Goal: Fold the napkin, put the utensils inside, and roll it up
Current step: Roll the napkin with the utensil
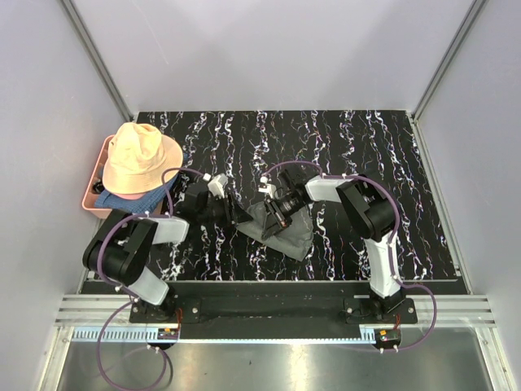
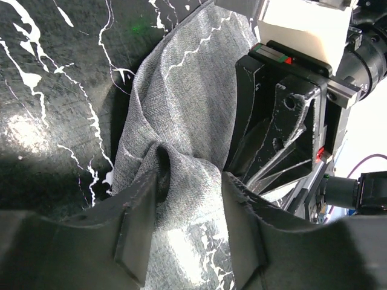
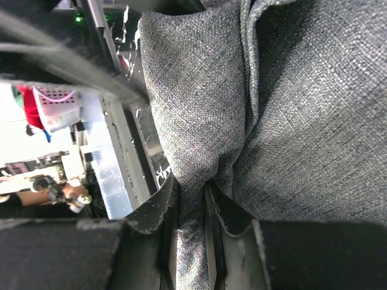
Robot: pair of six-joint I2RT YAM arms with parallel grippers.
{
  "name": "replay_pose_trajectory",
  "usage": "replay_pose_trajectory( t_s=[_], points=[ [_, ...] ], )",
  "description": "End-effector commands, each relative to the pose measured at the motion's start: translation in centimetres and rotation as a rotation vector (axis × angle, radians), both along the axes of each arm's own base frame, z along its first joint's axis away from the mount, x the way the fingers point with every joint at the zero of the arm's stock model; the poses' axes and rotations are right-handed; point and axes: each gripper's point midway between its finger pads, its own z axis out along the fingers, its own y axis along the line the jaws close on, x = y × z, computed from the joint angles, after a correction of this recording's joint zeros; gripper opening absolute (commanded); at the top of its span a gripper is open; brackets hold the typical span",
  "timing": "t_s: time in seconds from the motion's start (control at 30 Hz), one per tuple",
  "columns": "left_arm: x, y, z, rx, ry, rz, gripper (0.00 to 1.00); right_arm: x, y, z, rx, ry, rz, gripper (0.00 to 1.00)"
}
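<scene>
The grey napkin (image 1: 286, 230) lies crumpled on the black marbled table between the two arms. My right gripper (image 1: 275, 213) is shut on a pinched fold of the napkin (image 3: 199, 121), with the cloth squeezed thin between its jaws (image 3: 190, 194). My left gripper (image 1: 238, 214) sits at the napkin's left edge. In the left wrist view its jaws (image 2: 190, 184) stand apart on either side of a raised fold of the napkin (image 2: 181, 90), with cloth filling the gap between them. The right gripper's black body (image 2: 290, 121) is close by. The utensils are out of view.
A peach floppy hat (image 1: 138, 159) rests on a blue cloth (image 1: 124, 200) in a pink tray (image 1: 96, 194) at the table's left edge. Grey walls enclose the table on the left, back and right.
</scene>
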Motion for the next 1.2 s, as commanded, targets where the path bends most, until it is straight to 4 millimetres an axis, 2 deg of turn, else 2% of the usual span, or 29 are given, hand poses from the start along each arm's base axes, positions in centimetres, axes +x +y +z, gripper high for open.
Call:
replay_pose_trajectory(
  t_s=[0.0,0.07,0.1,0.17,0.2,0.23,0.27,0.3,0.33,0.4,0.53,0.57,0.6,0.63,0.67,0.7,0.73,0.77,0.87,0.9,0.93,1.07,1.17],
  points=[
    [1.4,-1.2,1.3,-0.036,-0.066,-0.036,0.39,0.5,-0.5,-1.3,-0.023,0.017,-0.016,0.19],
    [1.3,-1.1,0.7,-0.028,-0.047,-0.035,0.33,0.8,-0.6,-1.3,-0.023,0.015,-0.023,0.21],
    [1.4,-1.0,0.6,-0.022,-0.044,-0.033,0.24,1.1,-0.7,-1.2,-0.021,0.011,-0.03,0.22],
    [1.7,-0.7,0.0,0.012,-0.019,-0.009,0.14,1.5,-0.8,-0.8,-0.027,-0.004,-0.041,0.26],
    [1.9,-0.6,-0.1,0.024,-0.014,-0.005,0.02,1.6,-0.8,-0.7,-0.031,-0.008,-0.048,0.32],
    [1.8,-0.4,-0.6,0.044,0.011,0.006,0.0,2.0,-0.9,-0.2,-0.033,-0.025,-0.058,0.36],
    [2.1,-0.5,-0.6,0.049,0.015,0.009,0.0,2.3,-0.9,0.0,-0.045,-0.045,-0.065,0.4],
    [2.1,-0.4,-0.7,0.056,0.024,0.01,0.0,2.3,-0.9,0.3,-0.057,-0.037,-0.085,0.49],
    [2.0,-0.3,-1.0,0.066,0.047,0.012,0.0,2.6,-0.9,1.4,-0.048,-0.067,-0.092,0.54],
    [2.1,-0.3,-1.4,0.08,0.081,0.017,0.0,3.1,-1.2,1.9,-0.079,-0.104,-0.123,0.63],
    [2.5,-0.4,-1.7,0.095,0.128,0.019,0.0,4.9,-2.4,4.3,-0.154,-0.275,-0.209,0.7],
    [2.5,-0.4,-1.9,0.098,0.142,0.022,0.0,4.8,-2.6,4.3,-0.176,-0.303,-0.218,0.71],
    [2.5,-0.5,-1.9,0.099,0.152,0.019,0.0,4.9,-2.6,5.6,-0.176,-0.365,-0.226,0.73],
    [2.7,-0.6,-1.8,0.098,0.155,0.018,0.0,5.7,-3.3,5.3,-0.243,-0.447,-0.251,0.74],
    [2.5,-0.5,-1.9,0.101,0.176,0.022,0.0,4.4,-2.5,5.1,-0.273,-0.502,-0.214,0.74],
    [2.5,-0.6,-2.0,0.102,0.185,0.022,0.0,4.3,-2.4,5.7,-0.296,-0.574,-0.216,0.75],
    [2.8,-0.7,-1.9,0.101,0.187,0.023,0.0,4.9,-2.8,5.4,-0.383,-0.674,-0.241,0.75],
    [2.8,-0.6,-2.0,0.106,0.203,0.029,0.0,3.6,-1.7,5.3,-0.393,-0.732,-0.216,0.75],
    [3.0,-0.7,-2.1,0.115,0.228,0.03,0.0,3.9,-1.6,5.6,-0.461,-0.89,-0.268,0.75],
    [3.1,-0.8,-2.1,0.116,0.23,0.03,0.0,3.0,-0.8,5.6,-0.457,-0.939,-0.226,0.75],
    [3.2,-0.8,-2.1,0.118,0.232,0.031,0.0,3.3,-0.9,5.6,-0.48,-0.976,-0.236,0.75],
    [3.2,-0.8,-2.1,0.123,0.249,0.029,0.0,2.2,0.2,4.4,-0.499,-1.024,-0.18,0.7],
    [3.2,-0.8,-2.0,0.123,0.247,0.026,0.0,2.0,0.2,3.0,-0.54,-1.037,-0.146,0.69]
  ],
)
